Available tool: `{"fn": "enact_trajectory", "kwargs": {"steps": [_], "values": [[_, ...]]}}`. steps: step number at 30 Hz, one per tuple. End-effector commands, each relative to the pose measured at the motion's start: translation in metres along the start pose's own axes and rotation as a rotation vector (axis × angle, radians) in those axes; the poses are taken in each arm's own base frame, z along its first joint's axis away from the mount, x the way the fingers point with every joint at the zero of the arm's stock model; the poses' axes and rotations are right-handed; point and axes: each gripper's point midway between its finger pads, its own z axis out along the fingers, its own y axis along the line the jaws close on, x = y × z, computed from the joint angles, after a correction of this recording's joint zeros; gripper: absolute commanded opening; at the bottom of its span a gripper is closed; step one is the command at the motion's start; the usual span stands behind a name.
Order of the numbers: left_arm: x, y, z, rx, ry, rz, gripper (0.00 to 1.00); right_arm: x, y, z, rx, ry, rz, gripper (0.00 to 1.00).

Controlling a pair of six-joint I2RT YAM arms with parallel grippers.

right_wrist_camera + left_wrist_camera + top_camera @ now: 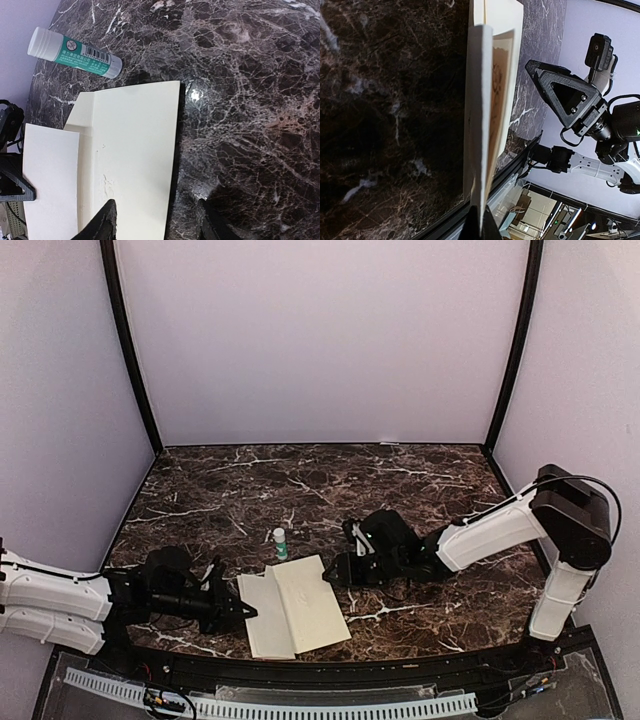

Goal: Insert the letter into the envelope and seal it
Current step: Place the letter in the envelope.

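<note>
The cream envelope point(312, 598) point(135, 160) lies flat near the table's front edge, its flap point(82, 112) open to the left. Over that flap lies one edge of the folded letter point(265, 618) point(50, 180). The left wrist view shows the letter point(479, 100) edge-on, pale outside and tan with print inside. My left gripper point(243, 612) point(479, 226) is shut on the letter's left edge. I cannot tell whether the letter reaches inside the envelope. My right gripper point(338, 570) point(156, 222) hangs open low over the envelope's right edge, one finger point(106, 222) above the paper, the other point(206, 222) above marble.
A green-and-white glue stick point(280, 543) point(75, 52) stands just behind the envelope. The dark marble table point(320, 490) is boxed in by pale walls at the back and sides. A black rail point(330, 665) runs along the front edge.
</note>
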Motion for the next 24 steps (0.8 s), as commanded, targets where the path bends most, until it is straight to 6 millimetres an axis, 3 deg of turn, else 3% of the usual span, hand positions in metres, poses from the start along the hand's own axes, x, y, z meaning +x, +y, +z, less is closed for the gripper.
{"fn": "enact_trajectory", "kwargs": {"steps": [1, 24], "values": [[0.004, 0.001, 0.003, 0.008, 0.027, 0.020, 0.00, 0.004, 0.009, 0.008, -0.029, 0.010, -0.013, 0.50], [-0.006, 0.016, 0.010, -0.006, 0.033, -0.019, 0.00, 0.017, 0.011, 0.023, -0.030, 0.061, -0.015, 0.50]]}}
